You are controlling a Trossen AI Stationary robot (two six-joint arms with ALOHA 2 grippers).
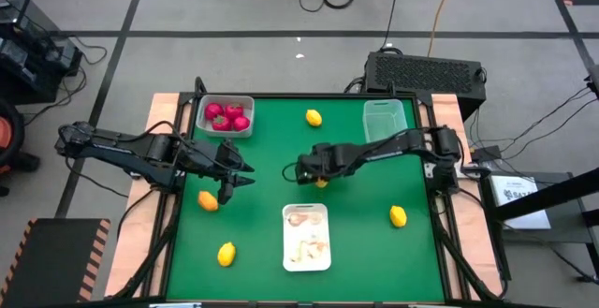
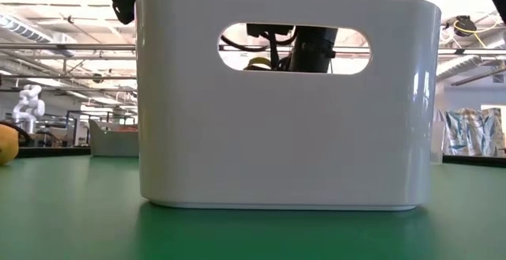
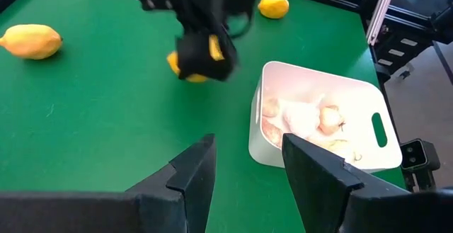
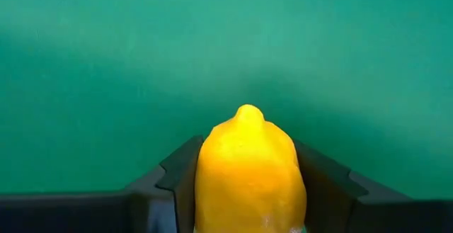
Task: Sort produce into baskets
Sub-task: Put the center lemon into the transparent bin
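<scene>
A: Where the right gripper (image 1: 321, 179) reaches toward the middle of the bench (image 1: 271, 224), what does it carry?

B: Item one: a yellow lemon (image 4: 249, 173), set between the two dark fingers (image 4: 177, 173), which press on both its sides. The jaws are gripping it. In the left wrist view the same gripper shows beyond the white tub (image 3: 368, 105), with the yellow piece in it.

A: And the left gripper (image 1: 232, 183)?

B: It is toward the left side of the bench, jaws parted, nothing between them. An orange lemon (image 1: 208, 200) lies just beside it.

A: List the containers.

B: Three. A whitish tub (image 1: 204, 111) at the far left corner, holding round red pieces (image 1: 227, 117). A pale green tub (image 1: 384, 109) near the far right corner; nothing lies inside. The white tub near the middle of the front edge, holding pale garlic-like bulbs (image 3: 311, 116); it fills the low view, handle slot facing the camera.

A: Loose produce?

B: Three further yellow lemons: one near the far edge (image 1: 314, 117), between the two far tubs; one toward the right edge (image 1: 399, 216); one near the front left corner (image 1: 226, 253).
</scene>
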